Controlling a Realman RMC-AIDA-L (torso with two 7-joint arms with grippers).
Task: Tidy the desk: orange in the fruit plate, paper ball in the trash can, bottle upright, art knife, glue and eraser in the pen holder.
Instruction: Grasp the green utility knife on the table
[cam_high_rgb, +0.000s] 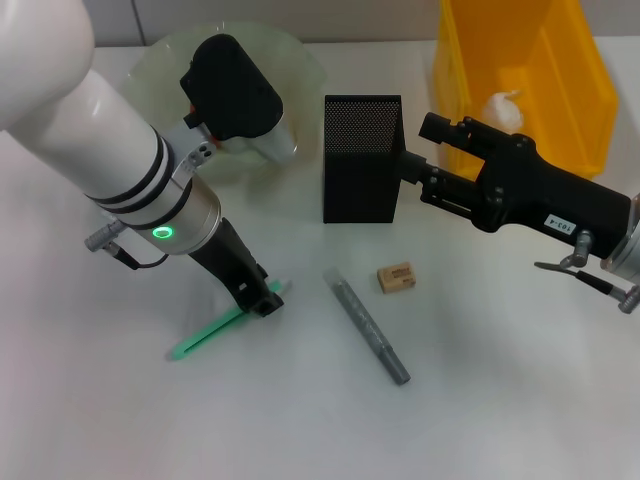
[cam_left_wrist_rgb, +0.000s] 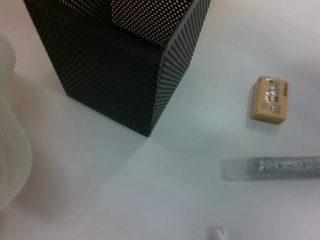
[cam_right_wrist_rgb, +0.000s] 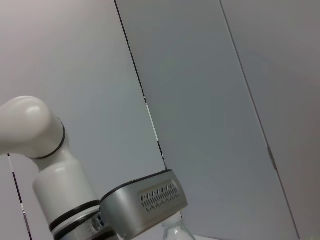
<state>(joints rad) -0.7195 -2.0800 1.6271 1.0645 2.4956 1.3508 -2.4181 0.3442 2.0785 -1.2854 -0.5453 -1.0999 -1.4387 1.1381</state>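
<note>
Left gripper (cam_high_rgb: 262, 296) down at the table, tip on the far end of a green art knife (cam_high_rgb: 215, 330); can't tell how its jaws stand. Right gripper (cam_high_rgb: 424, 172) held level, tip against the pen holder (cam_high_rgb: 360, 160) side, jaws open. Eraser (cam_high_rgb: 396, 277) and grey glue stick (cam_high_rgb: 368, 328) lie on the table between the two grippers. Paper ball (cam_high_rgb: 503, 108) sits in the trash can (cam_high_rgb: 560, 60) behind the right gripper. Fruit plate (cam_high_rgb: 170, 60) behind the left arm.
</note>
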